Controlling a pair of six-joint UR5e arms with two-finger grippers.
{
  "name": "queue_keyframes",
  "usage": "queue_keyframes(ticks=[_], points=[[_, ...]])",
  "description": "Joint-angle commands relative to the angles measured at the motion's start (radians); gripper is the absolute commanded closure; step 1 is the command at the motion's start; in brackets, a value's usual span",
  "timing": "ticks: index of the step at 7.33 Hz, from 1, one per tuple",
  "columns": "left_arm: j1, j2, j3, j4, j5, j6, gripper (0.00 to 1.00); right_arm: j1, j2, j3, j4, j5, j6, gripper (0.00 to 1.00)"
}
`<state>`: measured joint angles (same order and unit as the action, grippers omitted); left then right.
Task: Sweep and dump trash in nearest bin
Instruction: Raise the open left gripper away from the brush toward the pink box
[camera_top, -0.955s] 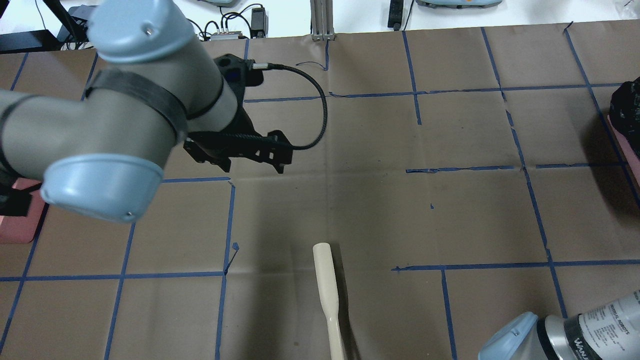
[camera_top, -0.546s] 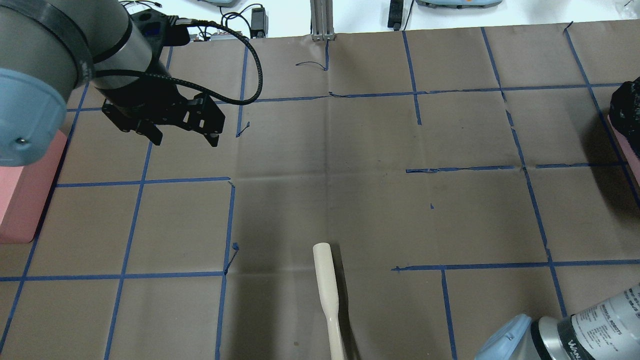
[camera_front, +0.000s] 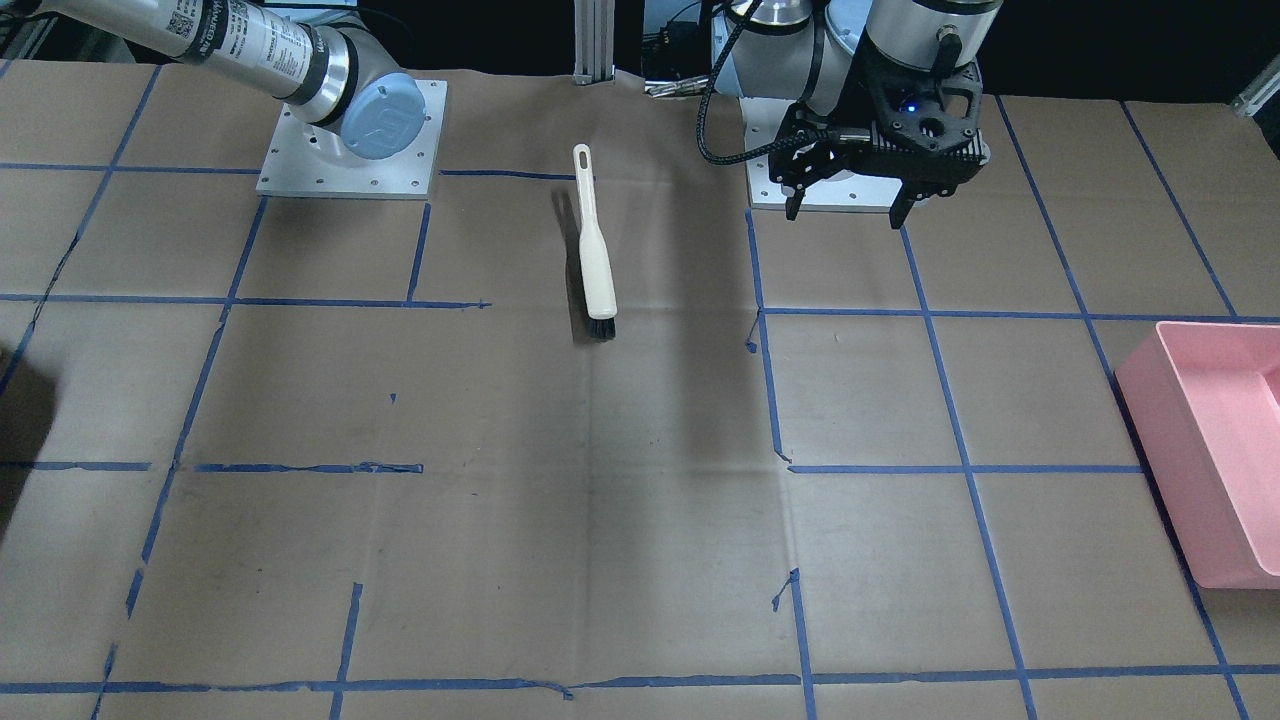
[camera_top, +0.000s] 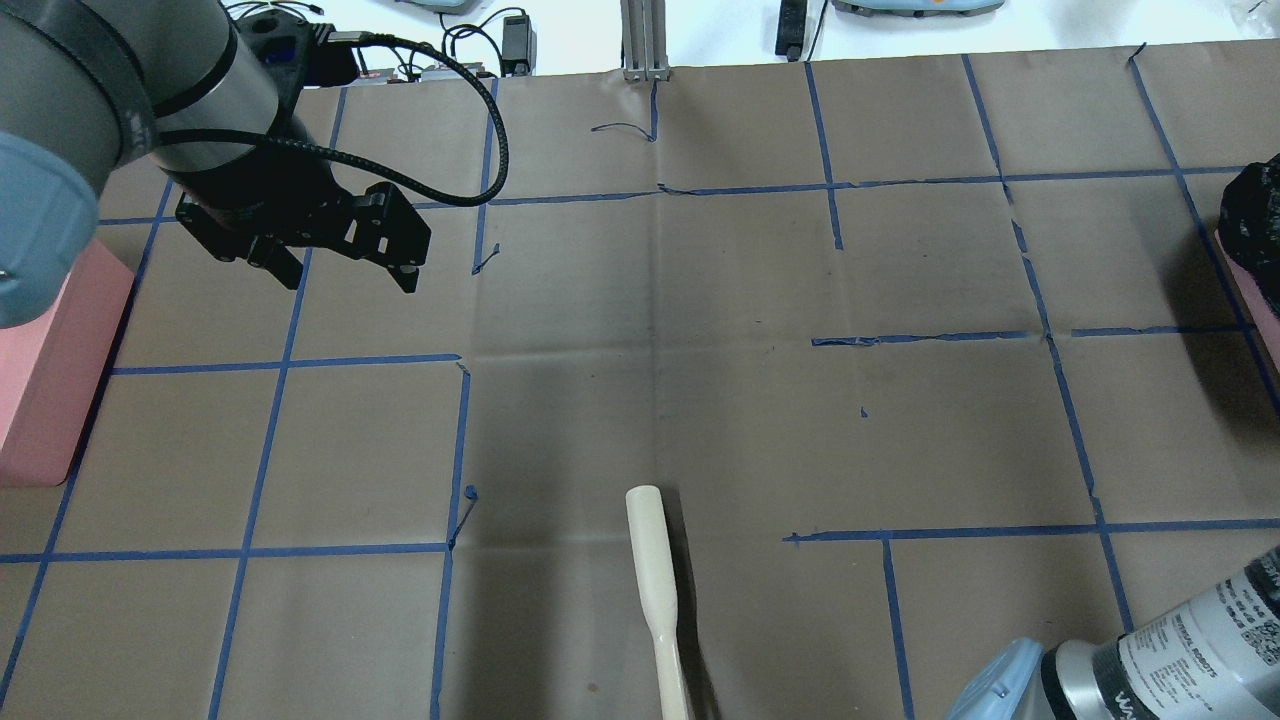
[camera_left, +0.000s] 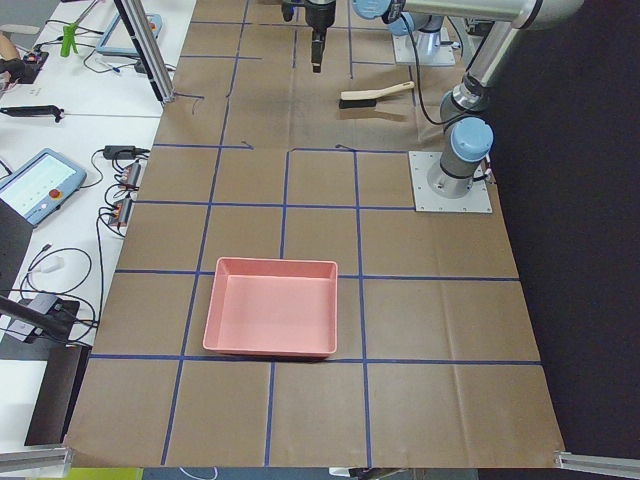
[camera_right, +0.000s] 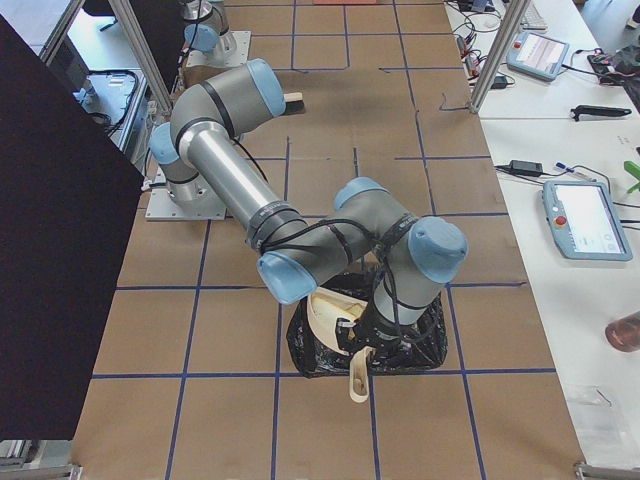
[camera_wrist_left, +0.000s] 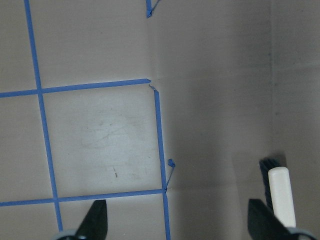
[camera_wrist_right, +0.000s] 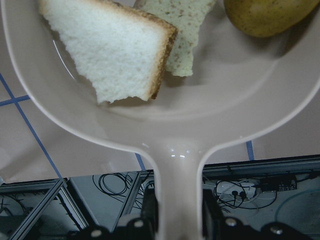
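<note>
My right gripper (camera_wrist_right: 180, 212) is shut on the handle of a cream dustpan (camera_wrist_right: 200, 120). In the pan lie a white bread piece with brown crust (camera_wrist_right: 110, 50), a pale yellowish bread piece (camera_wrist_right: 182, 30) and a yellow-green fruit (camera_wrist_right: 265, 15). In the exterior right view the dustpan (camera_right: 330, 310) hangs over the black-bag bin (camera_right: 425, 340), held by the right gripper (camera_right: 365, 340). My left gripper (camera_top: 340, 275) is open and empty above the table's far left part, also shown in the front view (camera_front: 845, 215).
A cream hand brush (camera_front: 595, 250) lies on the brown paper near the robot's base, bristles pointing away from it; it also shows in the overhead view (camera_top: 655, 590). A pink bin (camera_front: 1210, 450) stands at the left end of the table. Blue tape lines cross the paper.
My left arm has swung to the left and farther out, with its gripper still open. The right arm's elbow has shifted slightly at the bottom right.
</note>
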<state>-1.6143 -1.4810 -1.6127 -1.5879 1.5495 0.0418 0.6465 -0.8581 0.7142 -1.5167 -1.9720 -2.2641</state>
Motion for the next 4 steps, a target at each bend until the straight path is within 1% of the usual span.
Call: queue_keyframes(ticks=[1, 2, 3, 4], points=[[-0.003, 0.002, 0.007, 0.002, -0.032, 0.01, 0.0, 0.015, -0.022, 0.004, 0.048, -0.018, 0.061, 0.97], [-0.001, 0.001, -0.016, 0.002, -0.023, 0.015, 0.0, 0.039, -0.038, 0.014, 0.065, -0.063, 0.092, 0.97], [-0.001, -0.022, 0.006, 0.023, -0.029, 0.018, 0.0, 0.067, -0.042, 0.016, 0.069, -0.092, 0.113, 0.97], [-0.001, -0.016, 0.008, 0.028, -0.028, 0.017, 0.0, 0.067, -0.039, 0.016, 0.069, -0.128, 0.135, 0.97]])
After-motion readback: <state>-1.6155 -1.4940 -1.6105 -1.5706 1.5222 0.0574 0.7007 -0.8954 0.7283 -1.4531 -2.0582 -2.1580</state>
